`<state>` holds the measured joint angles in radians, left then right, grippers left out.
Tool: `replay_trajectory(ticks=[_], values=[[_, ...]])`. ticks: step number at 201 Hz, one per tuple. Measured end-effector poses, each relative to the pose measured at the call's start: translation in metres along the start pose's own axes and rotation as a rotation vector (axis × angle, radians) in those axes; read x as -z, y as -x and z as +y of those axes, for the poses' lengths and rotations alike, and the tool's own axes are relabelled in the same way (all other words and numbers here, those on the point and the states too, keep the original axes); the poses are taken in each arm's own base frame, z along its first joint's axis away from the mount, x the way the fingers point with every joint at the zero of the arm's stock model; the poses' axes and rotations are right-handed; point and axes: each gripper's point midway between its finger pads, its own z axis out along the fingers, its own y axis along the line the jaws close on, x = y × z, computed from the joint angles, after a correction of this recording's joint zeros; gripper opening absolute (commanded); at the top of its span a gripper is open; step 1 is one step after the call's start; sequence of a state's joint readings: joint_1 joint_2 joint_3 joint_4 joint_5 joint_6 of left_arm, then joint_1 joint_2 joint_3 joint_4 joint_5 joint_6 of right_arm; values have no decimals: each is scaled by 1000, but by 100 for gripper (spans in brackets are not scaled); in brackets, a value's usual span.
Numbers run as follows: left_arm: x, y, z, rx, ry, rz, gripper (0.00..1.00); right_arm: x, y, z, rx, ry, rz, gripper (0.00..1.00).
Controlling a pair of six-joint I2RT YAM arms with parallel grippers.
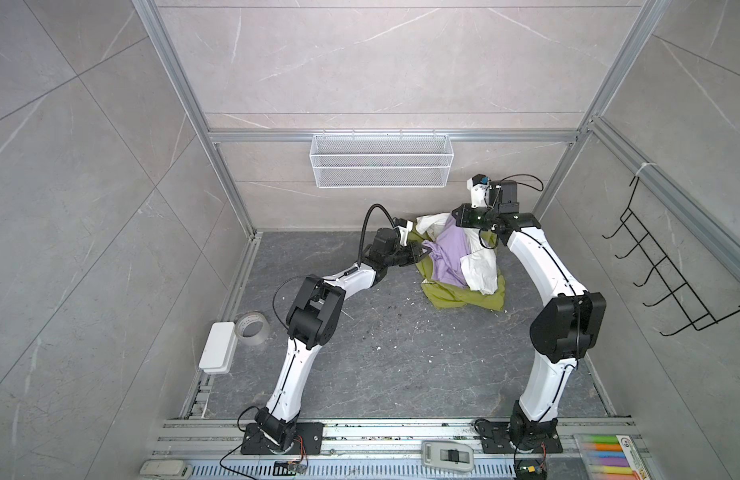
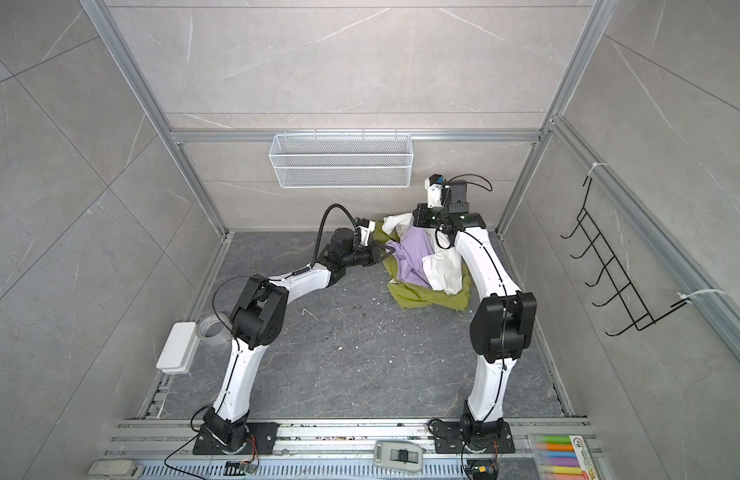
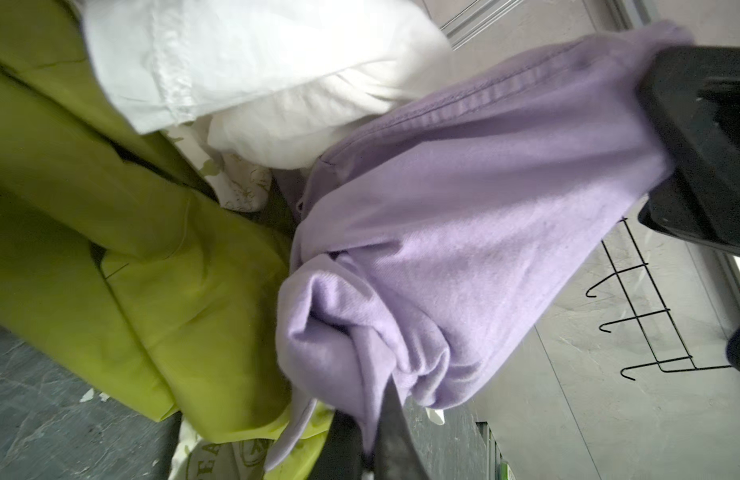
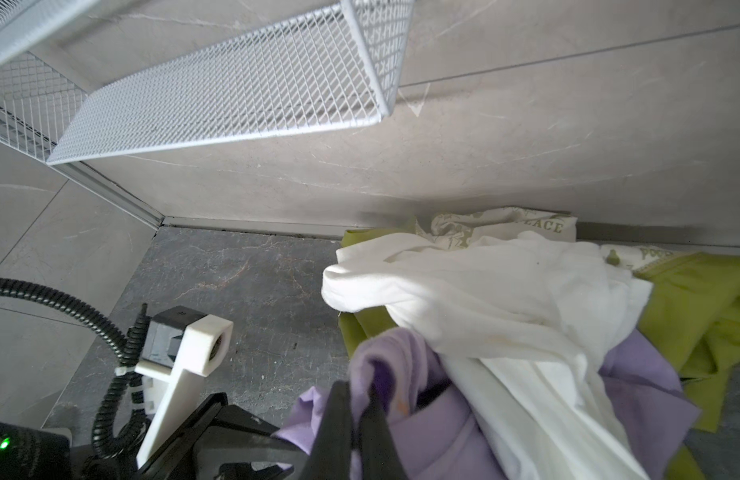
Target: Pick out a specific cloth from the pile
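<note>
Nearest us, the dark desk (image 1: 381,365) offers room for drawing a garment out. Beyond it the pile (image 1: 462,266) sits close to the back wall (image 1: 360,75), its olive sheet (image 1: 455,297) lowest and spreading forward. On that lies the cloth (image 1: 449,257), lavender, flanked by white cloths (image 1: 480,270) on its right and far sides. Our left end effector (image 1: 422,249) is pressed together on the cloth's left edge, a bunched fold pinched between its fingers (image 3: 397,440). Farther back, our right end effector (image 4: 358,399) pinches the cloth's far end, just beside a white fold. We judge the two grips are meant to lift it free without dragging its neighbours. The basket (image 1: 381,162) hangs behind.
</note>
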<state>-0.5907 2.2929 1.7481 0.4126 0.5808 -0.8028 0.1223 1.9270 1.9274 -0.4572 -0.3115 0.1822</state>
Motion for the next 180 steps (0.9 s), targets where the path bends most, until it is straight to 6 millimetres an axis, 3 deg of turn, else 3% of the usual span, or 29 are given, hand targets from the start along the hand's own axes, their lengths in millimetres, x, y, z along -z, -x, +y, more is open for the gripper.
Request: replay_trajectory(ticks=[43, 75, 126, 180], values=[[-1, 3, -23, -27, -31, -7, 0, 17, 16, -1, 15, -38, -51, 0], [-4, -1, -36, -41, -48, 1, 0, 20, 19, -13, 8, -75, -62, 0], [-5, -4, -56, -63, -73, 6, 0, 19, 15, -28, -4, -119, -62, 0], [4, 6, -82, -97, -94, -11, 0, 15, 9, -28, -17, -102, -51, 0]])
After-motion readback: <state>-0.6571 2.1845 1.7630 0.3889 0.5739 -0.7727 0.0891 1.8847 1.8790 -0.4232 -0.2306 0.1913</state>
